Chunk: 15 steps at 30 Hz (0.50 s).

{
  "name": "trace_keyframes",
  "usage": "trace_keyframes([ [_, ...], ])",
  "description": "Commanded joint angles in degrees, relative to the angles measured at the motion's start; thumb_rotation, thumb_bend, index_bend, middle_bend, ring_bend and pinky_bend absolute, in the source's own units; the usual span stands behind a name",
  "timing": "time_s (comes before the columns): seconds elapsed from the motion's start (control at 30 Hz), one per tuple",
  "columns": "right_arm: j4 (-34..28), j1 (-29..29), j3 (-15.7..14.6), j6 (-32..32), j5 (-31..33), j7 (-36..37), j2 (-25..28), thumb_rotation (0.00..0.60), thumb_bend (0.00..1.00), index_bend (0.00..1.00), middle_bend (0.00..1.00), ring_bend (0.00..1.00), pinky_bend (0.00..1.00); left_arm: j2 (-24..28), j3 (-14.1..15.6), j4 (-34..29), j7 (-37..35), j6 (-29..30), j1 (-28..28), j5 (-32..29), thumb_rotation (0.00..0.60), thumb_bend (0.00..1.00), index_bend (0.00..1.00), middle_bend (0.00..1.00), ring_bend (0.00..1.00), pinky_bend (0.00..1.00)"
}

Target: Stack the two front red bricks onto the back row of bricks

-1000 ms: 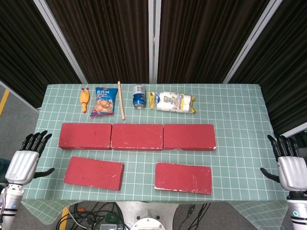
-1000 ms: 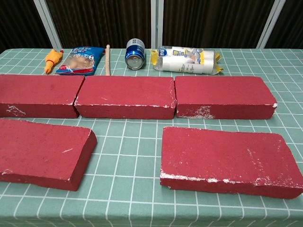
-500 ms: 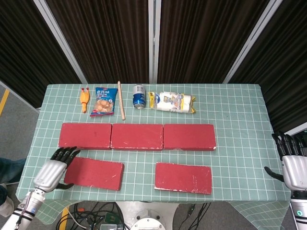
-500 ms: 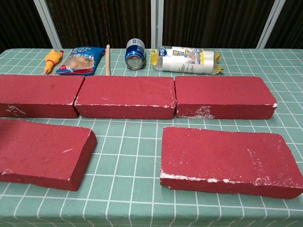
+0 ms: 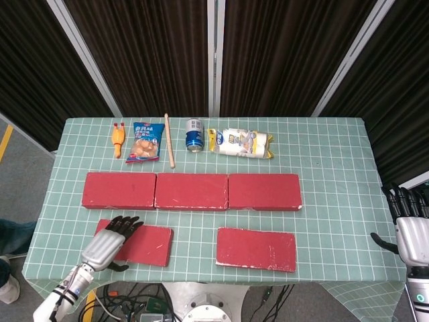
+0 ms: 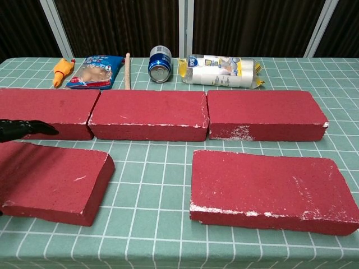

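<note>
Three red bricks form the back row: left [image 5: 118,190], middle [image 5: 192,191] and right [image 5: 264,192]. Two more red bricks lie in front, one at the left [image 5: 149,245] and one at the right [image 5: 256,249]. My left hand [image 5: 107,247] hovers over the left end of the front left brick, fingers spread and holding nothing; its dark fingertips [image 6: 22,128] enter the chest view at the left edge. My right hand [image 5: 411,231] is open beside the table's right edge, away from every brick.
Along the back of the green gridded table [image 5: 335,168] lie a rubber chicken toy [image 5: 118,139], a snack bag [image 5: 145,141], a wooden stick [image 5: 169,139], a blue can [image 5: 194,135] and a wrapped packet [image 5: 241,142].
My left hand has moved rightward from beside the table onto the left end of the front left brick. My right hand has barely shifted.
</note>
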Motion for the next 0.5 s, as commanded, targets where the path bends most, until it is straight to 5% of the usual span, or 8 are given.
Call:
trace_keyframes([
  [0.03, 0.11, -0.02, 0.02, -0.02, 0.11, 0.07, -0.08, 0.6, 0.05, 0.0, 0.0, 0.0, 0.0, -0.8, 0.11, -0.03, 1.04, -1.06, -0.73, -1.24, 0.6, 0.0, 0.04, 0.0, 0.0, 0.0],
  [0.5, 0.42, 0.06, 0.12, -0.59, 0.88, 0.16, -0.46, 0.6, 0.06, 0.0, 0.0, 0.0, 0.0, -2.3, -1.12, 0.37, 3.21, -4.83, -4.3, -6.99, 0.6, 0.0, 0.04, 0.0, 0.0, 0.0],
])
